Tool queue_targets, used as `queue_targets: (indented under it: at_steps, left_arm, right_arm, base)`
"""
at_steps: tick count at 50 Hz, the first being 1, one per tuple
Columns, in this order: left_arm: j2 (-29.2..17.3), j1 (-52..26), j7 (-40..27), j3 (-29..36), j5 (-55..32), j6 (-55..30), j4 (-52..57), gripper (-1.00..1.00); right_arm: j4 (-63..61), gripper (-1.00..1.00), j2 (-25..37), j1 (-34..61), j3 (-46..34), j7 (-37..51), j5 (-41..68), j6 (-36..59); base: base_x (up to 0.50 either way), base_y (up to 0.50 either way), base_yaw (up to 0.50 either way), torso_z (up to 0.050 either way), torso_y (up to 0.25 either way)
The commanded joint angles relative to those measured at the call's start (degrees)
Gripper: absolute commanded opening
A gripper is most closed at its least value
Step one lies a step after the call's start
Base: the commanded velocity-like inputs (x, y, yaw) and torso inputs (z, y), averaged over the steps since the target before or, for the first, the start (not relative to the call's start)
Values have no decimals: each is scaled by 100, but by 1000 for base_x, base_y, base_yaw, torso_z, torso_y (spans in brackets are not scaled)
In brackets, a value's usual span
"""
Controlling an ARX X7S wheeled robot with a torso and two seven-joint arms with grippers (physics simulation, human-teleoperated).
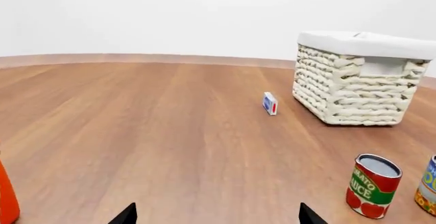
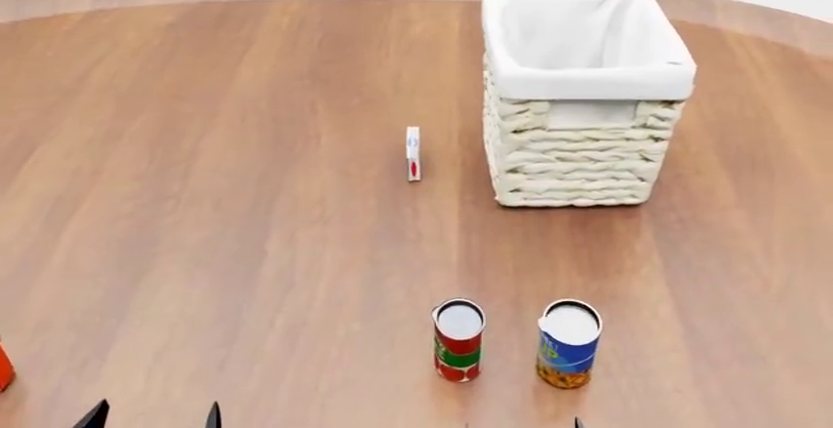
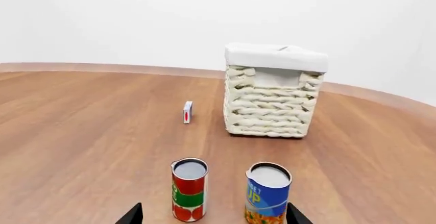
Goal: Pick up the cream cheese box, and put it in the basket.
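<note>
The cream cheese box [image 2: 413, 153] stands on edge on the wooden table, just left of the basket [image 2: 580, 145]. It is small, white with a blue and red mark, and also shows in the left wrist view [image 1: 270, 103] and the right wrist view [image 3: 187, 112]. The basket is cream wicker with a white liner, seen in both wrist views [image 1: 358, 86] [image 3: 271, 104]. My left gripper [image 2: 154, 416] is open and empty at the near left edge, far from the box [image 1: 216, 216]. My right gripper [image 3: 214, 215] is open and empty, with two cans just beyond its tips.
A red tomato can [image 2: 457, 339] and a blue can [image 2: 568, 343] stand near the front, between my right gripper and the basket. An orange object [image 2: 4, 368] sits at the near left edge. The table top [image 2: 234, 184] is brown wood.
</note>
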Motion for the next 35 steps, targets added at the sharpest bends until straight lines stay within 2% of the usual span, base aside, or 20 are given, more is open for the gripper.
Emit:
queue_targets:
  at_steps: [1, 35]
  left_arm:
    - [-73, 0, -49, 89, -106, 9, 5, 100]
    - [-221, -38, -231, 263, -282, 38, -9, 100]
  right_arm:
    - [58, 100, 51, 17, -82, 35, 57, -16]
    - [47, 100, 180, 74, -268, 143, 166, 29]
  base:
    - [324, -168, 0, 0, 0]
    - [323, -167, 0, 0, 0]
